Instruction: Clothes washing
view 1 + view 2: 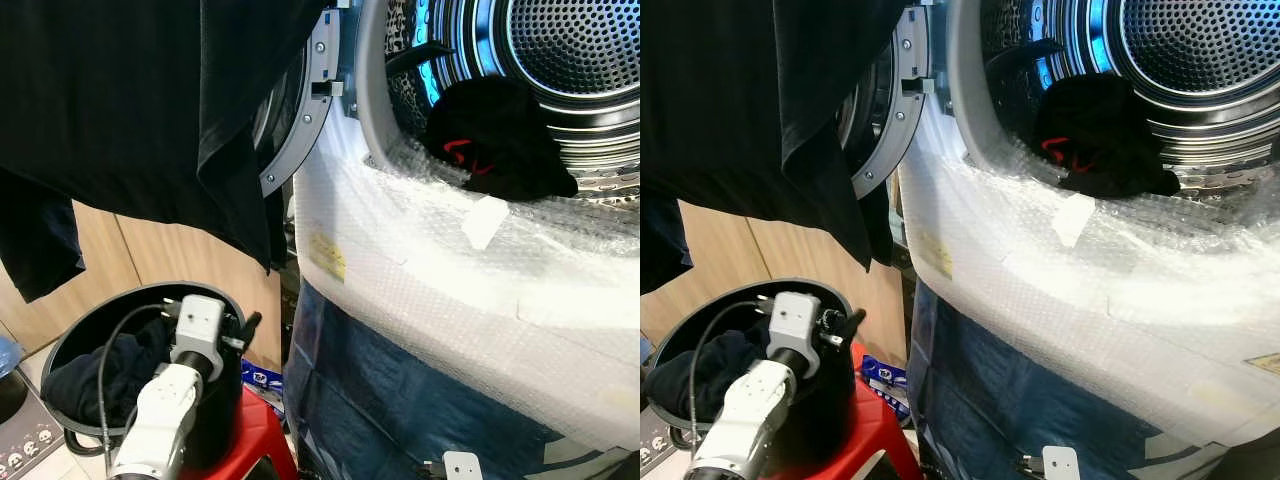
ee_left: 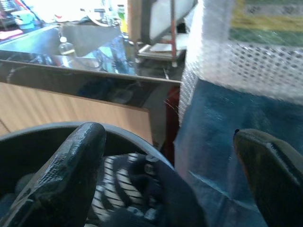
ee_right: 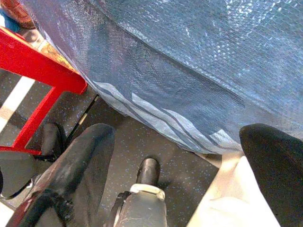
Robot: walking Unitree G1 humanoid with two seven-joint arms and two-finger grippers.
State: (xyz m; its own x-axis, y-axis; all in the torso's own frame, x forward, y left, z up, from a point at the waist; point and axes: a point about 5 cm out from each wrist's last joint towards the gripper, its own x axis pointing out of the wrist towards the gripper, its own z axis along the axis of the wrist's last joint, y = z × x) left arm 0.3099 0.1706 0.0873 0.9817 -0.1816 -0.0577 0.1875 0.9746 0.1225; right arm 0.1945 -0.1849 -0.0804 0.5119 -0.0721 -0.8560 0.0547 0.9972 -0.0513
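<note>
Up front, bubble-wrapped washer holds dark clothes (perforated steel drum); left pincer and right pincer gape.

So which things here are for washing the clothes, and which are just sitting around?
For the washing:
- washing machine drum, door open
- black garment with red marks in the drum's mouth
- dark clothes in the black basket
- left gripper, fingers open above the basket
- black cloth hanging at the upper left

Just sitting around:
- red stool
- bubble wrap on the machine's front
- wooden panel
</note>
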